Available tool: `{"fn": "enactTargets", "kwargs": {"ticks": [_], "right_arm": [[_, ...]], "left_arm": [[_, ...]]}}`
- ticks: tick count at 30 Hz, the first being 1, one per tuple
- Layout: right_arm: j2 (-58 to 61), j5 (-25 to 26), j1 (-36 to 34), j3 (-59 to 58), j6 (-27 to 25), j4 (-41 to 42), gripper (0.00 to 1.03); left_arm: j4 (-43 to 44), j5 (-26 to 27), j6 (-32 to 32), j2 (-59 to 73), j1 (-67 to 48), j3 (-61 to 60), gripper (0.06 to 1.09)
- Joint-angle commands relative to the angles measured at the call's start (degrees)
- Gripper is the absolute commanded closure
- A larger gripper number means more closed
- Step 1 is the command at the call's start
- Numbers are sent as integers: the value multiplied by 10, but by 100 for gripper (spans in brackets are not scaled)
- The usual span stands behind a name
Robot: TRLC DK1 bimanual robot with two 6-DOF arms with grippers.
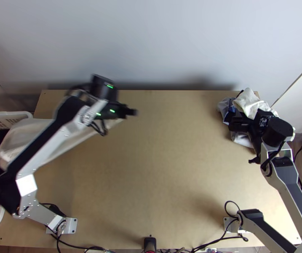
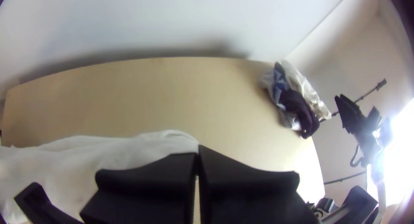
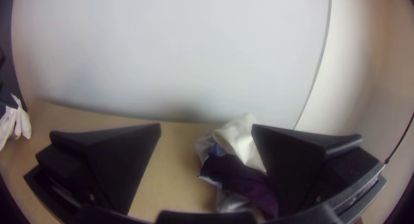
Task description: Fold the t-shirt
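In the top view my left gripper (image 1: 127,111) is over the table's far left part, shut on the end of a white cloth (image 1: 62,148), likely the t-shirt. The cloth runs slantwise from there, behind the arm, to the basket side. The left wrist view has the closed left gripper (image 2: 197,161) with the loosely bunched white cloth (image 2: 82,161) at its fingertips. My right gripper (image 1: 245,141) is at the table's far right, by a clothes pile. Between the open fingers of my right gripper (image 3: 206,129), part of that pile shows farther off.
A pile of white, dark and blue clothes (image 1: 247,103) lies at the table's far right corner. The white basket (image 1: 5,116) with dark and reddish clothes stands at the left edge. Bare wood of the table (image 1: 159,168) spreads between the arms, and a wall rises behind it.
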Motion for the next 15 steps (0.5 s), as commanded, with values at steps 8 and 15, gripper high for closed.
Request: {"fn": "enactTargets", "kwargs": {"ticks": [8, 15], "right_arm": [[-6, 0, -22, -66, 24, 8, 5], [-9, 0, -70, -80, 21, 33, 5]], "left_arm": [[21, 1, -12, 166, -193, 107, 105], [15, 15, -26, 256, -256, 242, 105]]}}
